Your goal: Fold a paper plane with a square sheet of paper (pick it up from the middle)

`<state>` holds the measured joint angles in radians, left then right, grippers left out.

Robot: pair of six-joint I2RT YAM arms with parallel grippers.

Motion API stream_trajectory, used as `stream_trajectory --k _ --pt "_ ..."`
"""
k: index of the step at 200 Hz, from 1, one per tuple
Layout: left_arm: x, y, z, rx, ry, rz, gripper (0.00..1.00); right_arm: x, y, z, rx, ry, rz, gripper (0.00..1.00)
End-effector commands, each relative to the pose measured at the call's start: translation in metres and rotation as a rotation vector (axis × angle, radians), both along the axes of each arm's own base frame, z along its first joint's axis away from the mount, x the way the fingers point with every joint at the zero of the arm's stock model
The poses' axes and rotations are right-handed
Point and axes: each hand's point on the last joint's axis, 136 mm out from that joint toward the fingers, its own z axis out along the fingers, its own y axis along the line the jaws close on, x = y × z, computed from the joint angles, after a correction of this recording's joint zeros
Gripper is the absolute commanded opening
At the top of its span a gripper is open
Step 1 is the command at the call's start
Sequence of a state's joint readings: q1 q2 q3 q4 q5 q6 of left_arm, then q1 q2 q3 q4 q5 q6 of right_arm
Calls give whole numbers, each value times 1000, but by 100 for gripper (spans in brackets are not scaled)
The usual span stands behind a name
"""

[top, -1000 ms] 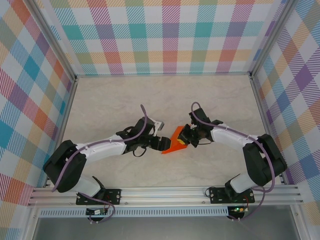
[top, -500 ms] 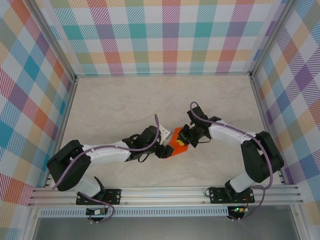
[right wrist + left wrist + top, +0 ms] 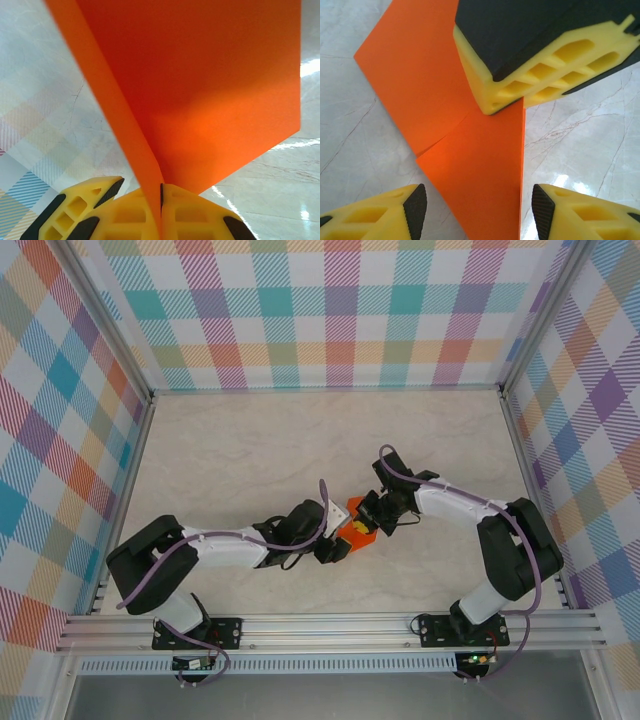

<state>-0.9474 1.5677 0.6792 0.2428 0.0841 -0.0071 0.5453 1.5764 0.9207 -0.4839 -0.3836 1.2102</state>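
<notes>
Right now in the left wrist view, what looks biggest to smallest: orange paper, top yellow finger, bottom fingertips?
1. orange paper
2. right end effector's finger
3. left end effector's fingertips: both look alike, cut off by the frame edge, so their true size is unsure.

Pale marbled tabletop (image 3: 250, 440), plaid walls (image 3: 330, 310) around.

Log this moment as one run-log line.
stage: mid-fold | right hand: shut on orange paper, pinching its crease | left hand: open, fingers either side of the orange paper, not gripping

Orange paper (image 3: 200, 90) cut off above (near fold blurred).
</notes>
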Motion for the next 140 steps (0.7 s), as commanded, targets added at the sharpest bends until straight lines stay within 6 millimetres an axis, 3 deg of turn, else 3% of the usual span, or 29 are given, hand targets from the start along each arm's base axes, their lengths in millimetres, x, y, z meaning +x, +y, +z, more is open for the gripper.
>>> stream_trajectory --k 1,84,140 --pt "-2 -5 -6 6 -25 -23 55 -5 4 0 -1 52 -11 4" --pt "-5 -10 -14 -2 -4 -28 32 -7 4 1 4 74 -27 17" --pt "-8 -9 -16 2 0 -39 25 -9 2 2 -5 92 -31 16"
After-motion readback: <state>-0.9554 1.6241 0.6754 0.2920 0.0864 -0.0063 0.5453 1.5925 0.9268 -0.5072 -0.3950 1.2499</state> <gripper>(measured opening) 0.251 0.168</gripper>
